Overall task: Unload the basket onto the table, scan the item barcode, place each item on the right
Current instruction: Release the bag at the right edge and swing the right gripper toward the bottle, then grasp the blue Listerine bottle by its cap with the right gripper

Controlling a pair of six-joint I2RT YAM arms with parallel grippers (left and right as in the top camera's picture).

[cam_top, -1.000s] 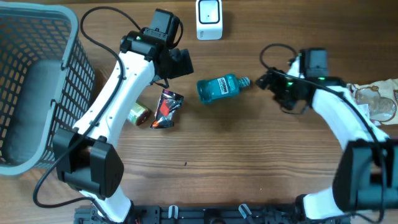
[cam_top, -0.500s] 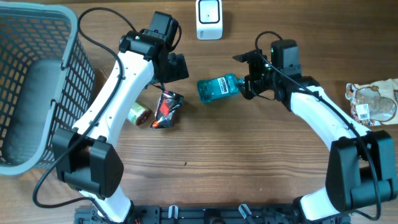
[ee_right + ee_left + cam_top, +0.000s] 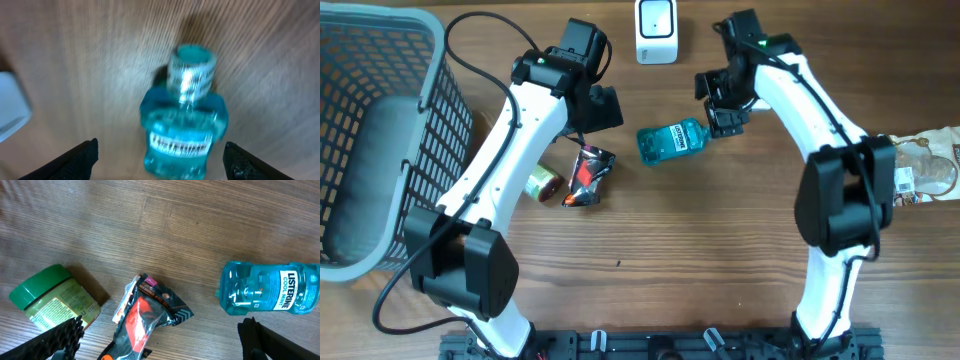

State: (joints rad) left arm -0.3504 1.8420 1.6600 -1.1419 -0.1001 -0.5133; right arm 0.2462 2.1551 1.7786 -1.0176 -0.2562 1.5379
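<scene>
Task item: A translucent blue plastic mouthwash bottle [image 3: 670, 141] is pictured lying on its side near the middle of the brown wood-grain table [image 3: 720, 250], its cap turned toward the right arm.
Label: The words "Listerine Cool Mint" are seen on the bottle in the left wrist view.
Right gripper: The right gripper [image 3: 162, 157] is held over the bottle's cap end. Its fingers are spread wide and nothing is gripped. Its own view is blurred.
Left gripper: The left gripper [image 3: 160, 330] is held above the table, left of the bottle's base. Its jaws are parted wide and empty.
Scanner: A small white rounded scanner box [image 3: 656, 30] is set at the far edge, beyond the bottle and apart from it.
Nearby goods: A green-lidded jar [image 3: 50, 300] is laid on its side just beside a crumpled black-and-red foil packet [image 3: 150, 317], both left of the bottle.
Edges: A grey plastic mesh basket [image 3: 380, 130] is placed at the left. A crumpled clear wrapper [image 3: 920, 165] is seen at the right.
</scene>
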